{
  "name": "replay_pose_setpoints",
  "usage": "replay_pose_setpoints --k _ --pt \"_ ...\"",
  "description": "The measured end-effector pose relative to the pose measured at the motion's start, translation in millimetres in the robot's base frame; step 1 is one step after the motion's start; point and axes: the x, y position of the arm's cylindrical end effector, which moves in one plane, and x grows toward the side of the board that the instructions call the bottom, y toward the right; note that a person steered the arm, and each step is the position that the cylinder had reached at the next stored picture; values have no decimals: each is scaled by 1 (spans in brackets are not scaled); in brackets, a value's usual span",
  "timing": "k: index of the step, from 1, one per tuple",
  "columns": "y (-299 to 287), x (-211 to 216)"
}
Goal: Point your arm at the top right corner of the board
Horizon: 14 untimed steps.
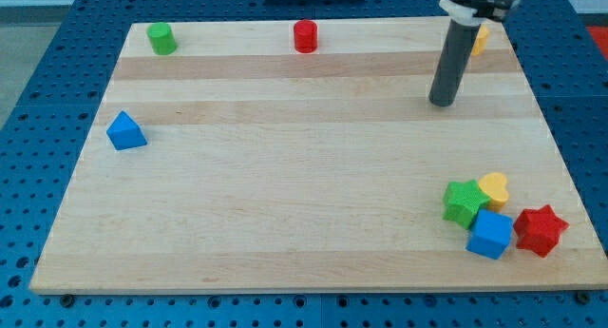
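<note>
My tip rests on the wooden board in its upper right part, with the rod rising from it toward the view's top; there are no fingers on this rig, only that rod, so nothing is open, closed or gripping. The top right corner of the board, the place to aim at, lies up and to the view's right of my tip, near but not reached; that diagonal is the 1 relation the coming move turns on, in my judgement. A yellow block sits just inside that corner, partly hidden behind the rod, its shape unclear; a push along the diagonal could knock it.

Elsewhere, a red cylinder and a green cylinder stand along the top edge; a blue triangular block sits at the view's left; 4 blocks cluster at the lower right, well apart from my tip: a green star, a yellow heart, a blue cube and a red star. The board lies on a blue perforated counter.
</note>
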Motion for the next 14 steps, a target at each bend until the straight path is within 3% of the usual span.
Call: replay_pose_setpoints --k 9,14 --pt "-4 -160" --pt "33 -172"
